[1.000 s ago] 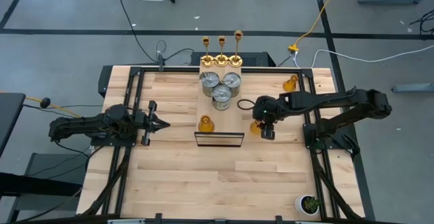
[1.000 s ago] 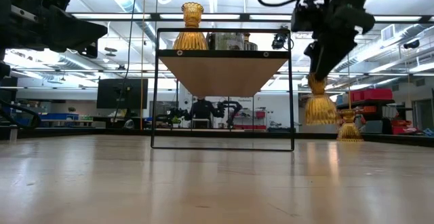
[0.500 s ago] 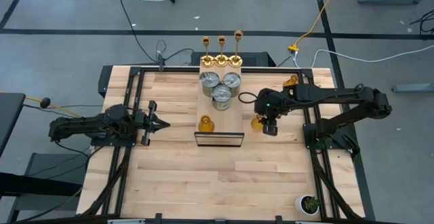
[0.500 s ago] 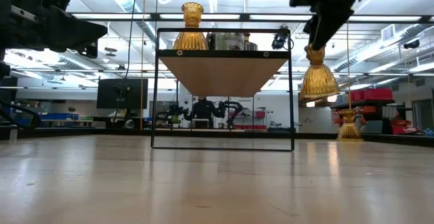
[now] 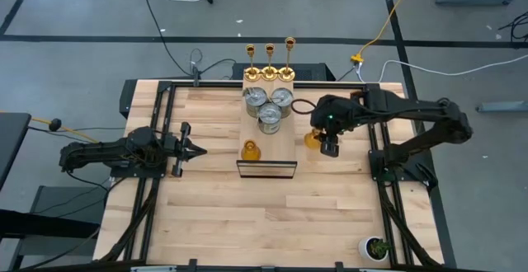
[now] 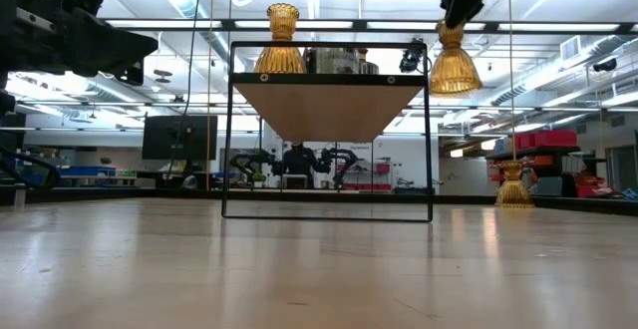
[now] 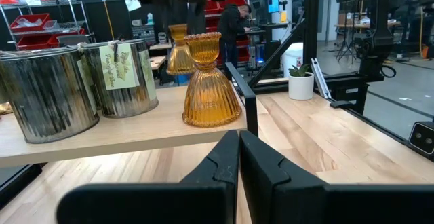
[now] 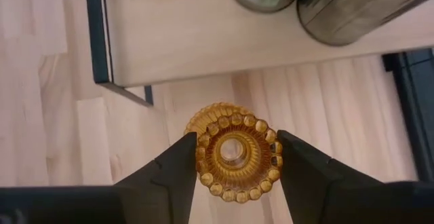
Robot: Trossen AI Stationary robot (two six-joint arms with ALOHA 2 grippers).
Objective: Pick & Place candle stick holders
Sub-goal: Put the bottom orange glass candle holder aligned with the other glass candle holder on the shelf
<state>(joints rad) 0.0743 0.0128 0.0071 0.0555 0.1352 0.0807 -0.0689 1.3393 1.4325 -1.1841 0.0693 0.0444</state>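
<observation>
The right gripper (image 8: pixel 232 157) holds an amber holder (image 8: pixel 234 157) by its neck, high beside the shelf's (image 5: pixel 280 150) right edge. Moving sideways too low, its base may strike the frame. The left gripper (image 7: pixel 239 157) waits closed near the tabletop's (image 5: pixel 247 214) left edge.

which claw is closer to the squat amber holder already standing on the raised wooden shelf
Left, by a little. The left claw sits shut beside the shelf's squat amber holder; the right claw is past the shelf's other edge, gripping another amber holder.

A robotics lab: red storage bins (image 7: pixel 30 22) and monitors (image 6: pixel 179 137) behind.
</observation>
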